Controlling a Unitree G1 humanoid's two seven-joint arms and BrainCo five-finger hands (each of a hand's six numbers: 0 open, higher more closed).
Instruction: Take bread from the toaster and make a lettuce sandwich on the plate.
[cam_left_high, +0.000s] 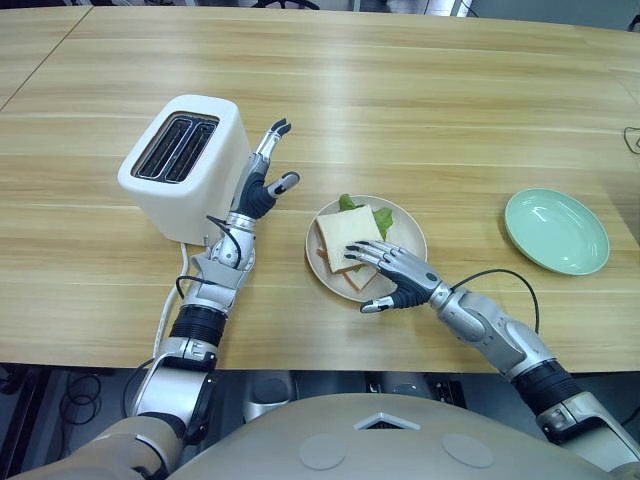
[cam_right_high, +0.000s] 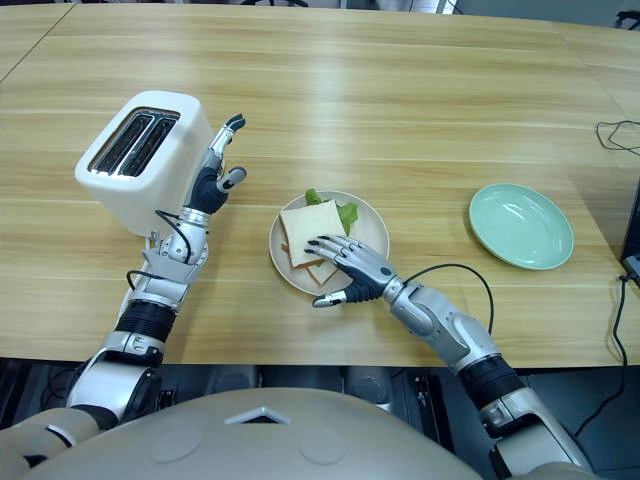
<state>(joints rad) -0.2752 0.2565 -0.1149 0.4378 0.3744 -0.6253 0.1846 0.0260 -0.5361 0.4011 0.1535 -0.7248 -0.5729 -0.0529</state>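
The right robot hand (cam_left_high: 395, 275) lies spread flat on the top bread slice (cam_left_high: 345, 235), likely pressing the sandwich square over the lettuce (cam_left_high: 382, 218) on the plate (cam_left_high: 418, 240). The left robot hand (cam_left_high: 262, 185) stands open and holds nothing just beside the toaster (cam_left_high: 185, 165), whose slots look empty. A green dish (cam_left_high: 556, 230) sits well apart on the bench (cam_left_high: 400, 100).

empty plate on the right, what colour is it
Pale mint green plate, clearest in the right eye view.
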